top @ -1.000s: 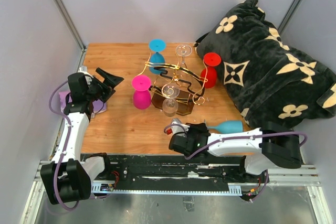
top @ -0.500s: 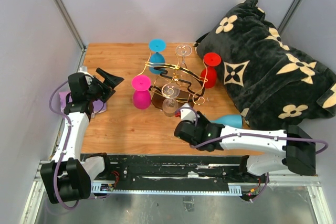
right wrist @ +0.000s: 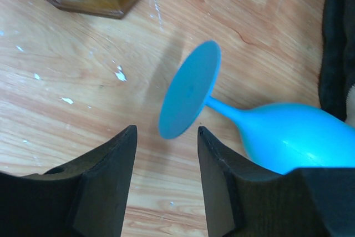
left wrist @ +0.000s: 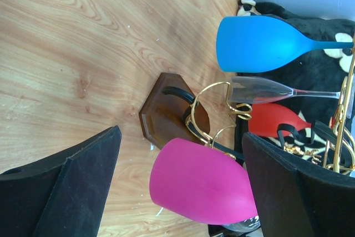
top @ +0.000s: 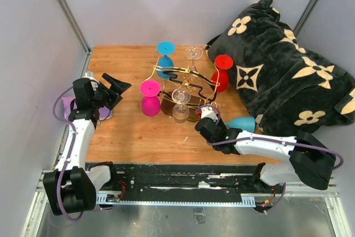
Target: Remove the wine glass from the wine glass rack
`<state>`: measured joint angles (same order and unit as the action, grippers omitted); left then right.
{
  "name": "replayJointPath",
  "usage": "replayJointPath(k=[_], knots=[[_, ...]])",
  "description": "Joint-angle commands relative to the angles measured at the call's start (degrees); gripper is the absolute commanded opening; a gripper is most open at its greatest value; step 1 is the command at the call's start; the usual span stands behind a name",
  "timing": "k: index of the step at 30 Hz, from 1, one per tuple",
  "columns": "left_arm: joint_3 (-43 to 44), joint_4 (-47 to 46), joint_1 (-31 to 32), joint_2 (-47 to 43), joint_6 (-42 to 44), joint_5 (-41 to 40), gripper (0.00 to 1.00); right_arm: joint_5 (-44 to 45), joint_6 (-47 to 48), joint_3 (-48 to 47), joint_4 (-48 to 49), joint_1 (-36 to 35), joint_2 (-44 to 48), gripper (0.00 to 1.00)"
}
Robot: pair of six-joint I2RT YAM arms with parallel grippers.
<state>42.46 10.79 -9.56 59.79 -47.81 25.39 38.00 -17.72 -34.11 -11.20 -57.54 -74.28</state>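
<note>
Gold wine glass rack [top: 188,88], brown base [left wrist: 161,115]; pink glass [top: 150,99]; red glass [top: 222,73]; black blanket [top: 283,76], cream flowers.

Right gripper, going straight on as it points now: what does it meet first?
Probably the foot of the light blue wine glass lying on its side, directly ahead between the open fingers of the right gripper. Depth is unclear; the tabletop lies behind.

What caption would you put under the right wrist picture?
Open right tool beside the foot of a blue glass lying on the wooden table.
</note>
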Motion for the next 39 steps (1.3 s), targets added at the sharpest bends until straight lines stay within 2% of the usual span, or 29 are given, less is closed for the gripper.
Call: replayJointPath(k=[1,6,12,16,22,25,31,34,39], knots=[[0.23,-0.02,0.30,-0.20,1.66,1.35,0.96,-3.48,0.13,-0.73,4.42,0.67,0.13,0.49],[-0.42,-0.80,0.29,-0.29,1.15,1.19,0.96,-1.12,-1.29,-1.00,2.98,0.67,1.58,0.51],[-0.51,-0.83,0.29,-0.20,1.29,1.68,0.96,3.62,-2.76,-1.96,4.93,0.76,-4.96,0.55],[-0.46,-0.42,0.31,-0.38,1.53,1.77,0.96,6.89,-3.59,-1.56,9.04,0.69,-8.74,0.55],[-0.53,-0.33,0.30,-0.21,1.69,2.08,0.96,9.56,-3.57,-1.45,12.25,1.78,-10.78,0.50],[-0.53,-0.23,0.28,-0.29,1.68,2.20,0.96,8.18,-3.76,-1.47,12.06,3.09,-10.89,0.43],[-0.53,-0.15,0.31,-0.46,1.59,2.28,0.96,7.37,-4.38,-2.06,9.46,3.31,-10.70,0.06],[-0.52,-0.02,0.27,-0.47,1.55,2.39,0.96,6.45,-5.35,-3.03,6.39,3.29,-10.18,0.01],[-0.77,-0.30,0.32,-0.46,1.28,2.47,0.96,6.57,-7.66,-4.52,-3.34,2.34,-7.98,0.01]])
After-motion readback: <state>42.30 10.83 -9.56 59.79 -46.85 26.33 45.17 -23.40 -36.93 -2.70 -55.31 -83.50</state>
